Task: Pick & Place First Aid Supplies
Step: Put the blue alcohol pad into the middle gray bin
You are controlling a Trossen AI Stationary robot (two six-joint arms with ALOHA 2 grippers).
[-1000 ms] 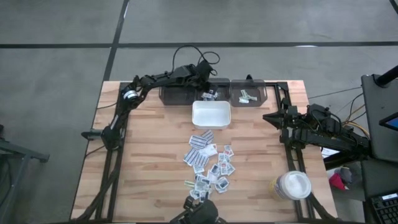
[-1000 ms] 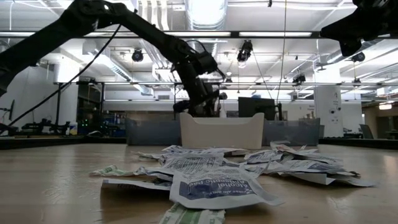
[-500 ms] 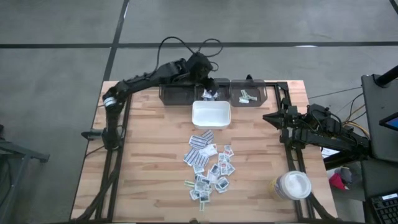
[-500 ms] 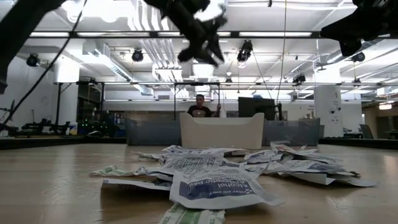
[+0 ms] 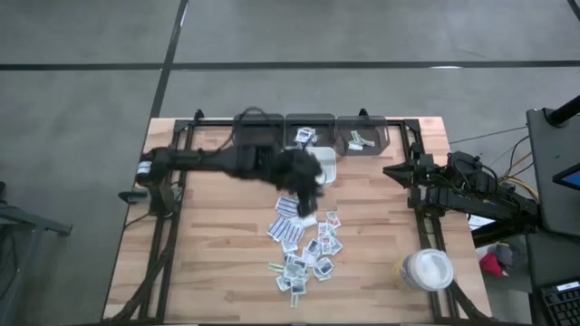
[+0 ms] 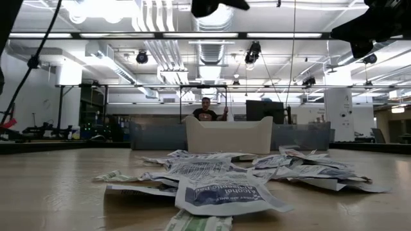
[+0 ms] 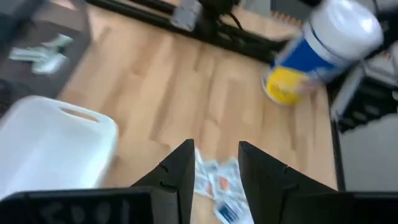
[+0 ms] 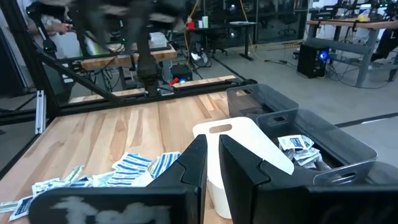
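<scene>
Two grippers: left gripper [image 7: 214,163] fingers apart, empty; right gripper [image 8: 212,155] nearly together, empty, parked aside.
Packets [image 5: 304,243]: heaped directly beneath left gripper.
White tray [image 5: 325,164]: just beside left gripper.

Bright, even overhead ceiling strip lights [image 6: 212,35]; the moving dark left robot arm [image 5: 245,161] is smeared with blur.
</scene>
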